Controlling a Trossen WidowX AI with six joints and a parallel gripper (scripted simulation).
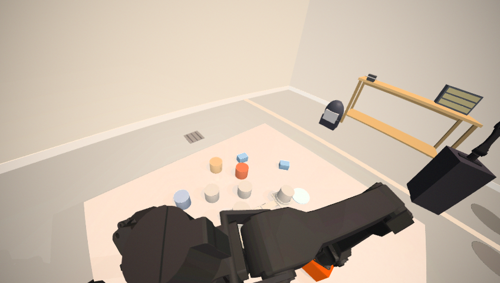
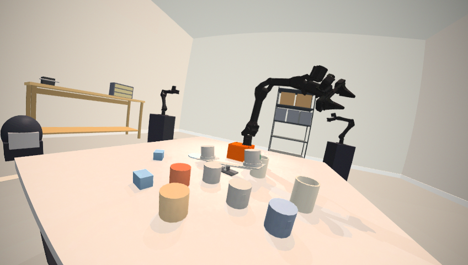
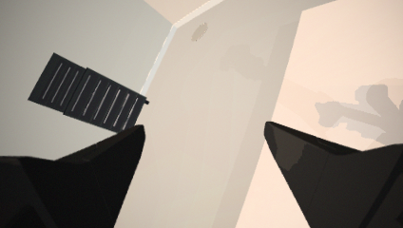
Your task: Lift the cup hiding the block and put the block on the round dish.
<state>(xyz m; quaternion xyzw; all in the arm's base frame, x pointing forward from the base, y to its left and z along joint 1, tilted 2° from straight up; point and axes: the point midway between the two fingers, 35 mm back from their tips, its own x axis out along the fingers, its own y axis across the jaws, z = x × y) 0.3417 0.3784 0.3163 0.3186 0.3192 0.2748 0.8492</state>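
Observation:
The small balance [image 2: 229, 170] stands in the middle of the table. One grey cup [image 2: 207, 152] sits upside down on its far end and an identical cup [image 2: 252, 157] on its near end. In the top view the first cup [image 1: 285, 194] stands right beside the pale round dish [image 1: 301, 195]; my arm partly hides the other end. No block is in sight under either cup. My gripper [image 2: 338, 97] is open and empty, high above the table's far right side, well away from both cups. In the wrist view its fingers frame only floor and the table edge.
Loose grey cups [image 2: 211, 172] [image 2: 238, 192], an open beige cup [image 2: 304, 193], orange [image 2: 180, 174], tan [image 2: 173, 201] and blue [image 2: 280, 217] cylinders and two blue blocks [image 2: 143, 179] [image 2: 158, 154] surround the balance. My orange base [image 2: 239, 150] stands behind it.

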